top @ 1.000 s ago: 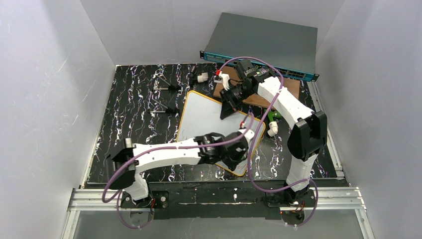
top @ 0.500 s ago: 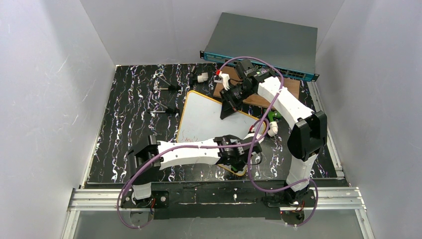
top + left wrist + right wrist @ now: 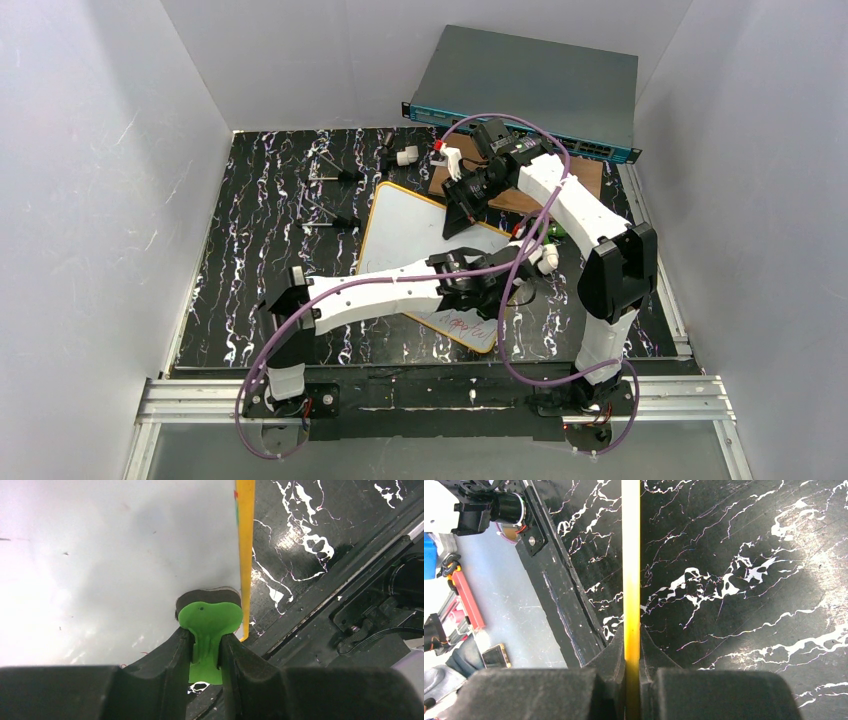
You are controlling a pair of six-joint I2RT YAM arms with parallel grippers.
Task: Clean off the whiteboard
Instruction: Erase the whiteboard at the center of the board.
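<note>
The whiteboard (image 3: pixel 410 235) is held up at a tilt over the black marbled table, with an orange-yellow frame and red handwriting (image 3: pixel 465 322) near its near right corner. My left gripper (image 3: pixel 503 287) is shut on a green eraser (image 3: pixel 210 620), whose dark pad rests on the white surface (image 3: pixel 100 555) beside the yellow frame (image 3: pixel 245 540). My right gripper (image 3: pixel 462 207) is at the board's far edge. In the right wrist view it (image 3: pixel 631 640) is shut on the yellow frame (image 3: pixel 631 555), seen edge-on.
A brown wooden board (image 3: pixel 582 175) and a grey network switch (image 3: pixel 530 85) lie at the back right. Small white parts (image 3: pixel 405 157) (image 3: pixel 548 258), a green item (image 3: pixel 553 232) and two thin tools (image 3: pixel 335 175) (image 3: pixel 330 220) lie around the whiteboard.
My left arm has swept the eraser away from the near right corner, toward the right edge and farther back. Red handwriting now shows there. The right arm has not moved.
</note>
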